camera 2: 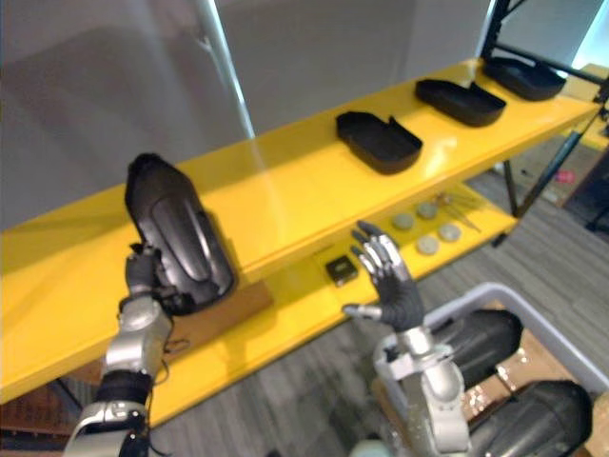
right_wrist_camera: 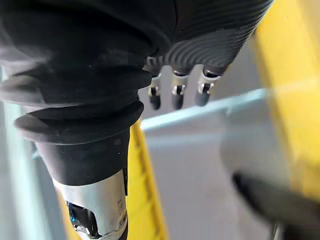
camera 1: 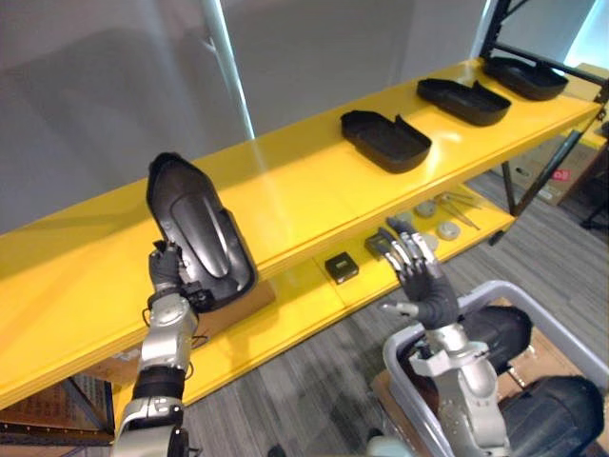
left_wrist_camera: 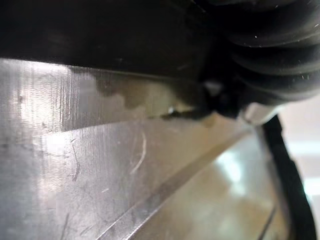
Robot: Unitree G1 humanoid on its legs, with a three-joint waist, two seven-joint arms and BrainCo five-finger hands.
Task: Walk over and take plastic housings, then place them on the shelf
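My left hand [camera 1: 166,268] is shut on the lower end of a black plastic housing [camera 1: 197,228]. It holds the housing upright and tilted, over the front edge of the yellow shelf's top board [camera 1: 285,190]. In the left wrist view the housing [left_wrist_camera: 100,30] shows dark and very close. Three more black housings [camera 1: 385,141] [camera 1: 463,101] [camera 1: 525,78] lie in a row on the top board to the right. My right hand [camera 1: 428,290] is raised in front of the lower board, open, fingers [right_wrist_camera: 175,95] straight and holding nothing.
A grey bin [camera 1: 557,324] at the lower right holds more black housings [camera 1: 557,409]. On the lower yellow board lie a small black box [camera 1: 342,268], round discs [camera 1: 447,228] and a brown board [camera 1: 238,305]. Cardboard boxes [camera 1: 552,171] stand beyond the shelf's right end.
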